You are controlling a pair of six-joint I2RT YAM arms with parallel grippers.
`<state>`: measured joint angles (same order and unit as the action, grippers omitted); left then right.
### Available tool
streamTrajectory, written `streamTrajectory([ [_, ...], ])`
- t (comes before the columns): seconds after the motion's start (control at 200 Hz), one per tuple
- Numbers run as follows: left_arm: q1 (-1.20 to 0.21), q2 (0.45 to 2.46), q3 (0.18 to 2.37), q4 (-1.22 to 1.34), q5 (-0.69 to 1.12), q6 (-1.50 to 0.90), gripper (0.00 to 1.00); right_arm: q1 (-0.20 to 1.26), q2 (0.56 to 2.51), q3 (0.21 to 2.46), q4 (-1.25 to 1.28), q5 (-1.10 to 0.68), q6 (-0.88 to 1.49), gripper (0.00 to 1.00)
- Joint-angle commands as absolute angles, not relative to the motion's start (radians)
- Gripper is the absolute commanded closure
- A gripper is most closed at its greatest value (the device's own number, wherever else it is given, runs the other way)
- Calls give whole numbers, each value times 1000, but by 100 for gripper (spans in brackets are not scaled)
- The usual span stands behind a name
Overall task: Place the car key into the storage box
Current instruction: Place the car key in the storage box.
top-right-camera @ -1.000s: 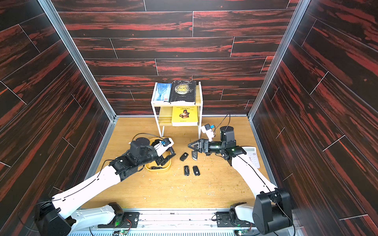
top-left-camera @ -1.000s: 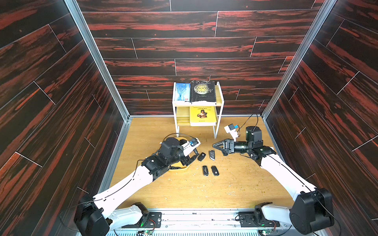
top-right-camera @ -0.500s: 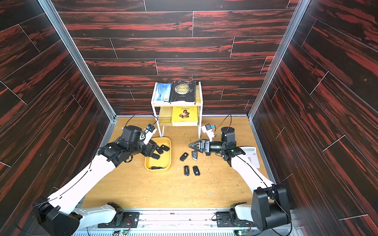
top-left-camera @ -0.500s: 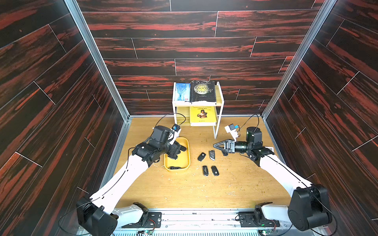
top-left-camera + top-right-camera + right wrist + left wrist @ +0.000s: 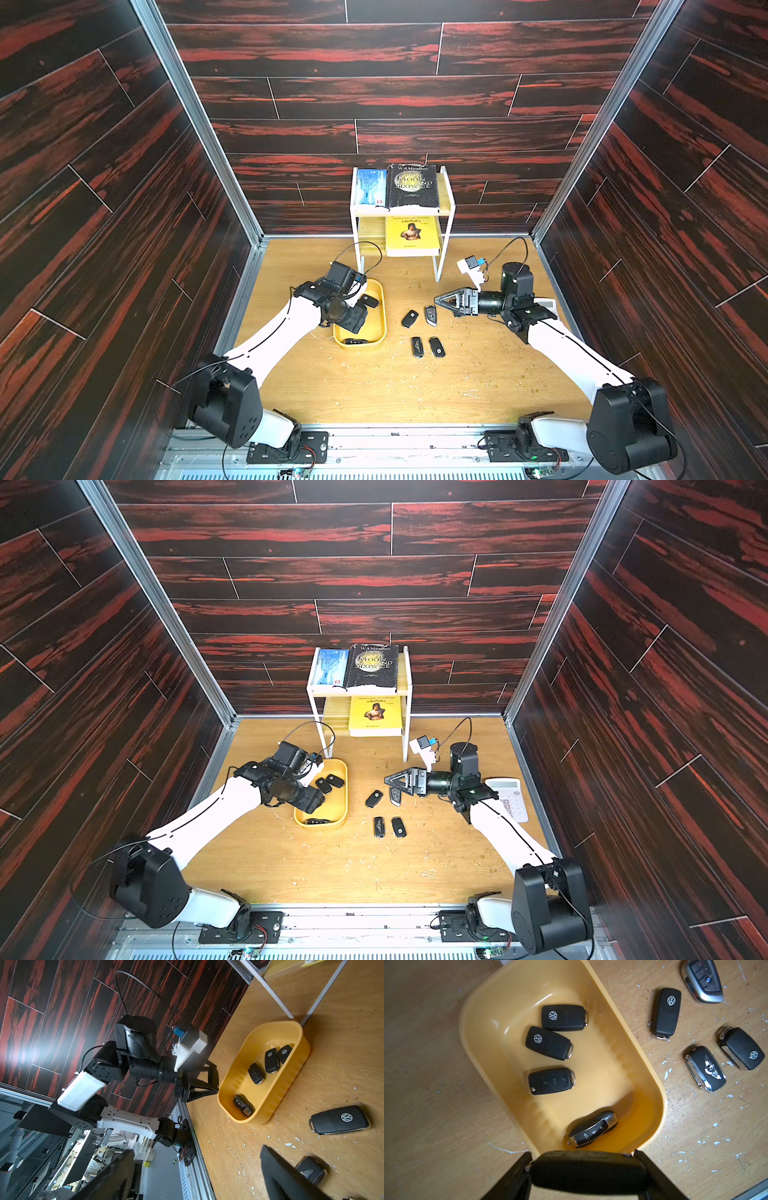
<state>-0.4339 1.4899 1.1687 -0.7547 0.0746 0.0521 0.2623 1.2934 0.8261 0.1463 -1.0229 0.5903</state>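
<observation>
The left fingers pinch a black oblong plastic car key fob by its two ends, hovering over the robot-side end of the shallow yellow plastic storage box. A second ago this arm reached across the box toward the loose keys; it has since swung back, grip unchanged. Four other fobs lie inside, and four more on the light wooden table. Releasing looks like the remaining step. The right fingers stay spread and empty.

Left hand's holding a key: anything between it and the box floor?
Nothing covers the storage box. A silver-trimmed key lies inside at the end nearest the left hand, near where the held car key might drop.
</observation>
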Motion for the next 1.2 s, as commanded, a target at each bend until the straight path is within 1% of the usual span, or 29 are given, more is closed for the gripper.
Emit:
streamTrajectory([
  [0.0,-431,1536,1184,-730,122,43,54,260,1271,808,148,-1036,585,1],
  [0.21,-431,1644,1230,-728,116,61,56,257,1260,804,130,-1032,577,2],
  [0.436,-431,1682,1231,-689,123,64,57,256,1263,803,121,-1028,569,1],
  [0.671,-431,1766,1263,-665,165,57,57,250,1251,801,103,-1025,561,1],
  [0.937,-431,1832,1272,-620,173,54,58,247,1241,788,93,-1019,554,2],
  [1.192,-431,1868,1270,-586,173,49,57,245,1250,788,89,-1020,551,1],
])
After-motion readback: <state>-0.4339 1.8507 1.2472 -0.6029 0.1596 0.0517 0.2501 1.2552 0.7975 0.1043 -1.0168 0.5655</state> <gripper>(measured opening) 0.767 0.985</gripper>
